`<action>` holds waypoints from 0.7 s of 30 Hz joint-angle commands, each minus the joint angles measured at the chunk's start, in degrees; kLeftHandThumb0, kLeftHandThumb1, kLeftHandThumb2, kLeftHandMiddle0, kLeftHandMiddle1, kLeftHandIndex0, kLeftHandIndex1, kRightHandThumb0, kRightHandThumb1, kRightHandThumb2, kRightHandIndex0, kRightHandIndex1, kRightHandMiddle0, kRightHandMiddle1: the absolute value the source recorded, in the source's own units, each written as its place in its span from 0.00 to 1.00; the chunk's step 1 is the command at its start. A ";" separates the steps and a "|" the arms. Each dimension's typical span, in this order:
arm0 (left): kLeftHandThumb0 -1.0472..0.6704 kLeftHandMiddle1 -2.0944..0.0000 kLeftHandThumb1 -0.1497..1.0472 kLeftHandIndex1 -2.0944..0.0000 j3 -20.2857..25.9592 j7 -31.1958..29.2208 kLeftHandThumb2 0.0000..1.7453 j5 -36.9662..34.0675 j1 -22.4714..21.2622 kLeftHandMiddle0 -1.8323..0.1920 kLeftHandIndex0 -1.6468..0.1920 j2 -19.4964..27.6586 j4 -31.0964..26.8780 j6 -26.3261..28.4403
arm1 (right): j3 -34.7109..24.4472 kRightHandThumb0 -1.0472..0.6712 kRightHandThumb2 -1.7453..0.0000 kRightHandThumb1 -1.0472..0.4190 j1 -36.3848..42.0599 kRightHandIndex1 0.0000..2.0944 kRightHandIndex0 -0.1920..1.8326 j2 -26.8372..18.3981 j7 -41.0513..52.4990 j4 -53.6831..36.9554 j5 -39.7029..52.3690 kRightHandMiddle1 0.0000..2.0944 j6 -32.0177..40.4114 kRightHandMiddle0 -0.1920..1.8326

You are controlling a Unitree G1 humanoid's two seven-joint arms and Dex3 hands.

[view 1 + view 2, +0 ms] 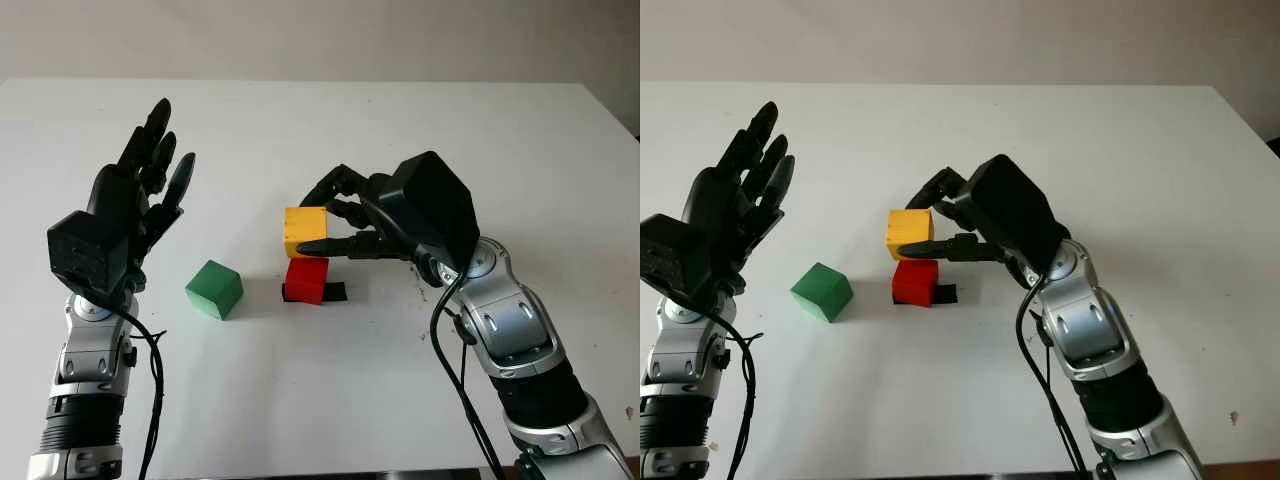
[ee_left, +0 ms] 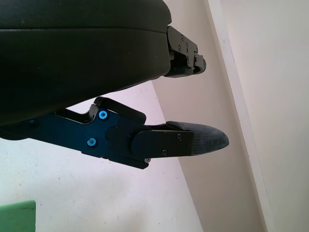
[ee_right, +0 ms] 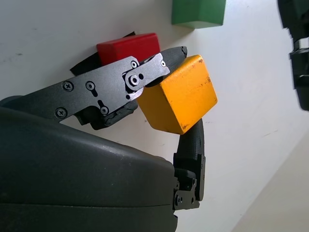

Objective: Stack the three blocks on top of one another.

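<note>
The white table (image 1: 330,400) carries the blocks near its middle. The right hand (image 1: 345,225) reaches in from the right, its fingers (image 3: 149,70) clamped around the yellow block (image 1: 305,230), which sits directly above the red block (image 1: 307,280); whether the two touch cannot be told. The left hand (image 1: 130,215) is raised above the table's left side, open, holding nothing. The red block stands on a small black mark (image 1: 335,291) on the table. The green block (image 1: 214,289) lies alone, just left of the red one.
</note>
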 commanded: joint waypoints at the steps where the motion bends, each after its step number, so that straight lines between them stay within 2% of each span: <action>1: 0.23 0.97 1.00 0.97 -0.04 0.25 0.22 0.16 0.23 0.83 0.81 -0.07 -0.76 -0.24 | -0.03 0.38 0.96 0.00 0.27 0.02 0.20 -0.32 0.07 -0.42 0.03 0.84 -0.63 0.12; 21: 0.23 0.97 1.00 0.97 -0.09 0.19 0.22 0.15 0.18 0.83 0.81 -0.09 -0.66 -0.26 | 0.36 0.36 0.97 0.01 3.92 0.03 0.22 -2.41 3.36 -4.61 0.64 0.81 -0.64 0.15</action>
